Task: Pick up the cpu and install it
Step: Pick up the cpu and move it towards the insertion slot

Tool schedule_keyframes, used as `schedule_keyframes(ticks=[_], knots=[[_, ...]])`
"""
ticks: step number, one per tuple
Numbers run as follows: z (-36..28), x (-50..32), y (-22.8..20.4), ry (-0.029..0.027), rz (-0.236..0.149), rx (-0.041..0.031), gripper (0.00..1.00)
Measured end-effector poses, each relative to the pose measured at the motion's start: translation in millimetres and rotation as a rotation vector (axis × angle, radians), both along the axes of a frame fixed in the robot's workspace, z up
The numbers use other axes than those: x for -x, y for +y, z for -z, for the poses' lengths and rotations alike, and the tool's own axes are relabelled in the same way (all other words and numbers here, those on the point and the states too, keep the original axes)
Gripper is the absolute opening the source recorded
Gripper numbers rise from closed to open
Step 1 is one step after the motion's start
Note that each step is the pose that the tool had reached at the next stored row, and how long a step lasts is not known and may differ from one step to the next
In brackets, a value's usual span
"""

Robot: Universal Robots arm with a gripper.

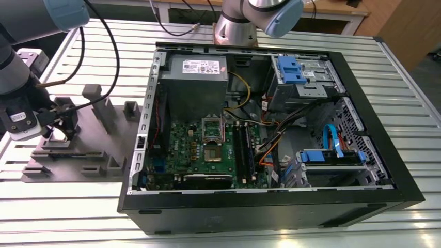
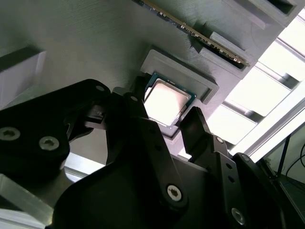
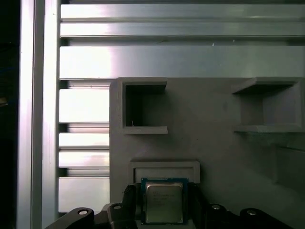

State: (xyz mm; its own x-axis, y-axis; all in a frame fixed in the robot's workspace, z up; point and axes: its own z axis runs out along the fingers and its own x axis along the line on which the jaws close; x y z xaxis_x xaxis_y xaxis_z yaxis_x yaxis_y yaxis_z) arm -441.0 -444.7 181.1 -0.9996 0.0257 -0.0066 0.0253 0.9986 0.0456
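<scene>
First wrist view, end effector around cpu, grey fixture beneath

Print on the cpu and the power-supply label is unreadable.

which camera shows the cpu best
The first wrist view: the cpu faces the camera squarely, its metal top unobstructed. The second wrist view shows it slanted, partly behind the pincer. In the exterior view the arm blocks it.

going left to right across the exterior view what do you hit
grey plastic parts tray → green motherboard circuit board → bundle of orange and black cables → blue plastic drive bracket
</scene>
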Motion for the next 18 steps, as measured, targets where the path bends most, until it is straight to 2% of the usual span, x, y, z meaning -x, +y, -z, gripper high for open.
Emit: schedule_keyframes(ticks=[14,15,16,18], knots=[[-0.4,0.0,0.0,0.0000,0.000,-0.0004,0.56],[-0.4,0.0,0.0,0.0000,0.000,-0.0004,0.55],[-0.4,0.0,0.0,0.0001,0.000,-0.0003,0.49],[-0.4,0.0,0.0,0.0001,0.000,-0.0003,0.47]])
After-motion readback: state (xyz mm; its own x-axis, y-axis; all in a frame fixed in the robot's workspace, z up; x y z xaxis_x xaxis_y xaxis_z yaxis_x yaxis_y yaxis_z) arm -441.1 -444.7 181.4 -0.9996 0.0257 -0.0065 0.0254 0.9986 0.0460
